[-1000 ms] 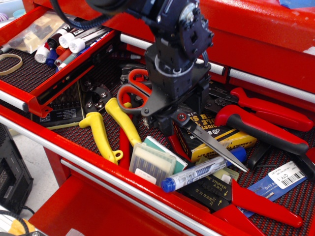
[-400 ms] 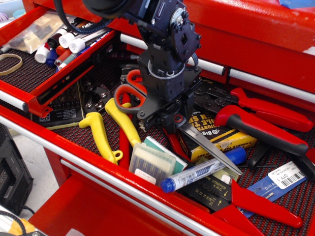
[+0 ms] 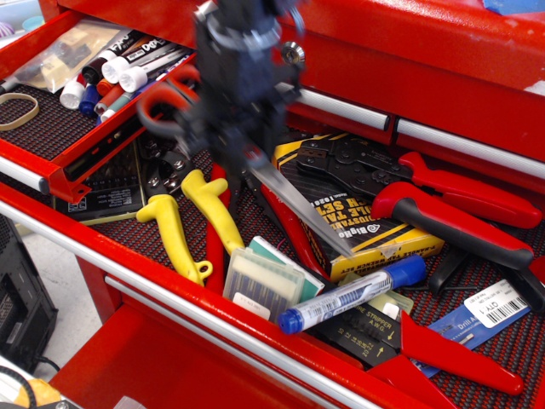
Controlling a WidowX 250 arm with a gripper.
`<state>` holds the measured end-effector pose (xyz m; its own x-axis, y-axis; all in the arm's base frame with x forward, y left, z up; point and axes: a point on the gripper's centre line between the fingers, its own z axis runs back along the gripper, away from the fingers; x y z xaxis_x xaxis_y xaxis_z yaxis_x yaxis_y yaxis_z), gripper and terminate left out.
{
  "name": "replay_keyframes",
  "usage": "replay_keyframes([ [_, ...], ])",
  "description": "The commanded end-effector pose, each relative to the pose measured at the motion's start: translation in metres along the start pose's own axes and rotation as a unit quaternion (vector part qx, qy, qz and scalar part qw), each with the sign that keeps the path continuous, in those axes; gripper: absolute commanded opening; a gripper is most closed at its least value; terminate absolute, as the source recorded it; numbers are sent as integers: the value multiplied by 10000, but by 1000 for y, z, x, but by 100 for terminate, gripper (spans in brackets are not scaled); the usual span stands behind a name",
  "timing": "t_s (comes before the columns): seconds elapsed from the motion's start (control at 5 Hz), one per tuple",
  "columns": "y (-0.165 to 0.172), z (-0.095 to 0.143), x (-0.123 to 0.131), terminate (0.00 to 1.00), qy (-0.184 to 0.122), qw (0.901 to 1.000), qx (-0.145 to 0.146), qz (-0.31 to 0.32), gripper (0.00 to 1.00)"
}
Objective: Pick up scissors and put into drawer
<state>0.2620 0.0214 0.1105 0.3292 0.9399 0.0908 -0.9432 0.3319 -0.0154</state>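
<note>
The hand (image 3: 243, 141) was pinching the scissors (image 3: 281, 192), lifted clear of the tool clutter; they had yet to go into the drawer (image 3: 51, 128) at left.

Scissors (image 3: 281, 189) in gripper (image 3: 243, 153) — above tools

The wide red drawer (image 3: 170, 294) carries a dark grid liner (image 3: 128, 232). On it lie a yellow-handled tool (image 3: 192, 223), a clear box of small bits (image 3: 264, 279), a blue marker pen (image 3: 349, 294), a yellow-and-black box (image 3: 366, 223) with black crimping pliers (image 3: 358, 166) on top, red-handled pliers (image 3: 456, 217) and a white barcode label (image 3: 501, 302). At the left, the shallow drawer (image 3: 51, 145) holds markers (image 3: 119, 72) and a rubber band (image 3: 17, 109).
</note>
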Motion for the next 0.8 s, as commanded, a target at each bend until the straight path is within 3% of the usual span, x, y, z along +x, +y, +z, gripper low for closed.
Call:
replay_keyframes([
  [0.0, 19, 43, 79, 0, -337, 9992, 89, -169, 0],
  [0.2, 41, 52, 124, 0, -356, 9972, 190, -632, 0],
  [0.4, 48, 48, 173, 0, -73, 9886, 188, -1495, 0],
  [0.6, 47, 33, 192, 0, 280, 9766, -180, -2124, 0],
])
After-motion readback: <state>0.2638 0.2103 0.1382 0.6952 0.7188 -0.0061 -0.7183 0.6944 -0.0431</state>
